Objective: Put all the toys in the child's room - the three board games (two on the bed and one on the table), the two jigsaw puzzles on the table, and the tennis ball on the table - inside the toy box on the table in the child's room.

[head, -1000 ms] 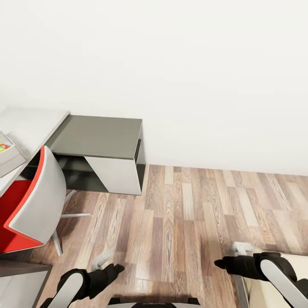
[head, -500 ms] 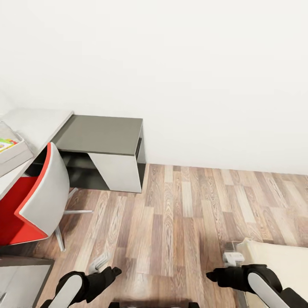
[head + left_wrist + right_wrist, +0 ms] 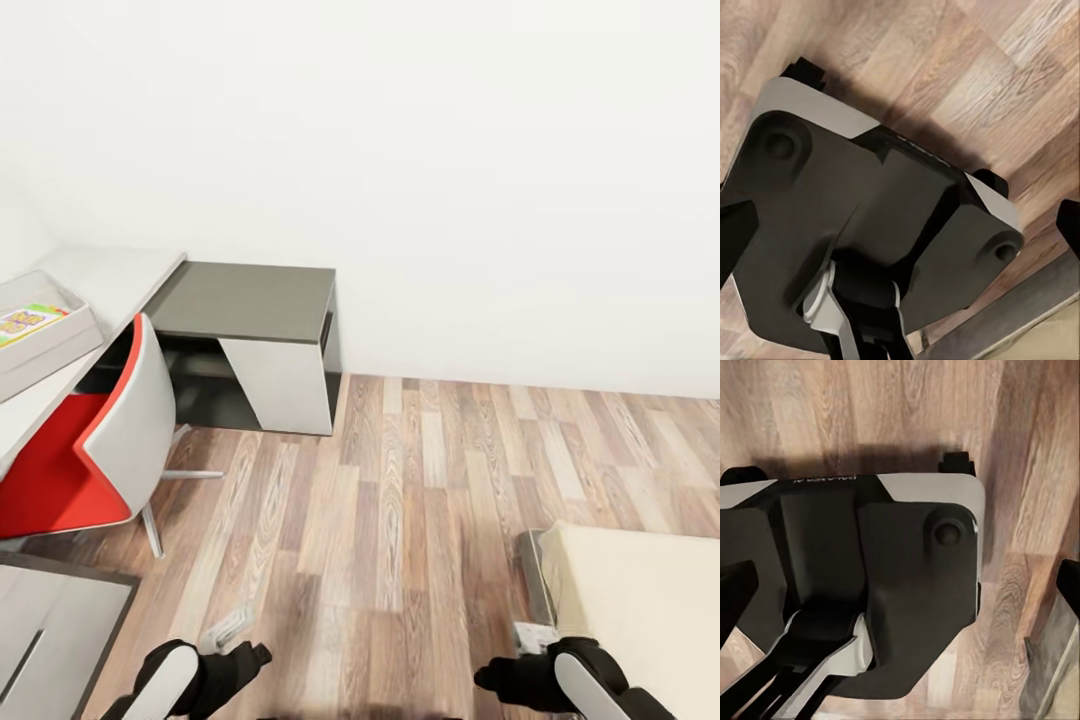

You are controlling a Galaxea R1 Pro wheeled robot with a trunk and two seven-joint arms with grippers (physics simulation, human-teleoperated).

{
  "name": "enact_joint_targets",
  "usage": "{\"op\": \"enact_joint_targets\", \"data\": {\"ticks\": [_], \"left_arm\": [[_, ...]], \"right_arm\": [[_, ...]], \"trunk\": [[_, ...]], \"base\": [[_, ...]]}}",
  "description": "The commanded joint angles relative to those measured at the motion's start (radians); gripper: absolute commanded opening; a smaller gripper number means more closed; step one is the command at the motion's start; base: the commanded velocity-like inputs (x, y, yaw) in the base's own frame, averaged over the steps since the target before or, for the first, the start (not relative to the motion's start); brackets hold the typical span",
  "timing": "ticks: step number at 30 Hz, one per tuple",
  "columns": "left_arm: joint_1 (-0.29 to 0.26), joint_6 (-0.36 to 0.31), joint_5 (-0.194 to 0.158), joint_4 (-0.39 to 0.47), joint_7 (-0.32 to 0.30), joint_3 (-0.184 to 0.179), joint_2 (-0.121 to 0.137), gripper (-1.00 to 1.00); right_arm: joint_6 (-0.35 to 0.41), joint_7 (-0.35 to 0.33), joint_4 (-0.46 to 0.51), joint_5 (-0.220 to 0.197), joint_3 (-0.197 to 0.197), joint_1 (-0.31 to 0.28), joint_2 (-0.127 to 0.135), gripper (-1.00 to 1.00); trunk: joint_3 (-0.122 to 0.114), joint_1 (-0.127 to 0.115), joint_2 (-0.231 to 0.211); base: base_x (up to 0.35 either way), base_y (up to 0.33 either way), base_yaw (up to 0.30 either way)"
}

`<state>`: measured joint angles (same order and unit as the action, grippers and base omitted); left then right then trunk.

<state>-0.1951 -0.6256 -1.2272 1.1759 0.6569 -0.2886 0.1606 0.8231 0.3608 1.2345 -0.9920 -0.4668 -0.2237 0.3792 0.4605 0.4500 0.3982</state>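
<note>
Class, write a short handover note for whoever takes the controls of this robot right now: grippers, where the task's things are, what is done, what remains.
Left gripper and right gripper: low over the wood floor; both look empty, jaws spread in the wrist views.
Toy box: on the pale table at far left, one colourful flat box already inside.
Bed: corner at lower right; no games visible on that part.
Left: the remaining toys are out of view, so locate them, then load them into the toy box.
</note>
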Motion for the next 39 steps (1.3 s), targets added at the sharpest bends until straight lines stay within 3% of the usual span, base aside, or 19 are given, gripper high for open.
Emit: {"op": "enact_joint_targets", "data": {"ticks": [1,7,12,18,23,27,28,33,36,39], "left_arm": [[-0.004,0.001,-0.005,-0.009,0.002,-0.003,0.0,1.0],[-0.01,0.0,0.01,-0.076,-0.033,-0.009,0.003,1.0],[-0.008,0.005,0.02,-0.209,-0.051,-0.014,0.003,1.0],[-0.007,0.089,0.081,-0.367,-0.139,-0.015,0.005,1.0],[-0.007,0.17,0.137,-0.514,-0.27,-0.015,0.003,1.0],[-0.007,0.22,0.168,-0.616,-0.354,-0.014,0.003,1.0],[-0.007,0.22,0.168,-0.616,-0.354,-0.014,0.003,1.0],[-0.007,0.303,0.184,-0.696,-0.405,-0.014,0.002,1.0],[-0.006,0.364,0.185,-0.754,-0.421,-0.012,0.001,1.0],[-0.006,0.393,0.182,-0.798,-0.426,-0.007,0.0,1.0]], "right_arm": [[-0.008,0.01,-0.018,-0.009,-0.004,-0.001,-0.001,1.0],[-0.098,0.009,-0.096,0.025,-0.01,0.004,-0.009,1.0],[-0.145,0.003,-0.161,0.057,-0.045,0.01,-0.011,1.0],[-0.279,-0.106,-0.299,0.072,-0.117,0.01,-0.03,1.0],[-0.447,-0.206,-0.456,0.083,-0.179,0.005,-0.07,1.0],[-0.553,-0.24,-0.587,0.104,-0.21,0.002,-0.122,1.0],[-0.553,-0.24,-0.587,0.104,-0.21,0.002,-0.122,1.0],[-0.658,-0.257,-0.698,0.155,-0.225,0.0,-0.178,1.0],[-0.705,-0.262,-0.734,0.207,-0.231,0.0,-0.198,1.0],[-0.721,-0.263,-0.746,0.23,-0.232,0.0,-0.205,1.0]], "trunk": [[0.0,0.0,0.002],[-0.01,0.0,0.002],[-0.018,0.0,0.002],[-0.028,0.0,0.002],[-0.036,0.0,0.002],[-0.043,0.0,0.002],[-0.044,0.0,0.002],[-0.052,0.0,0.002],[-0.057,0.0,0.002],[-0.062,0.0,0.002]], "base": [[-0.327,0.0,0.0],[-0.327,0.0,0.0],[-0.308,0.0,0.0],[-0.13,0.0,0.001],[-0.037,0.0,0.028],[-0.013,0.0,0.049],[-0.009,0.0,0.053],[-0.005,0.0,0.049],[-0.002,0.0,0.021],[-0.001,0.0,0.01]]}}
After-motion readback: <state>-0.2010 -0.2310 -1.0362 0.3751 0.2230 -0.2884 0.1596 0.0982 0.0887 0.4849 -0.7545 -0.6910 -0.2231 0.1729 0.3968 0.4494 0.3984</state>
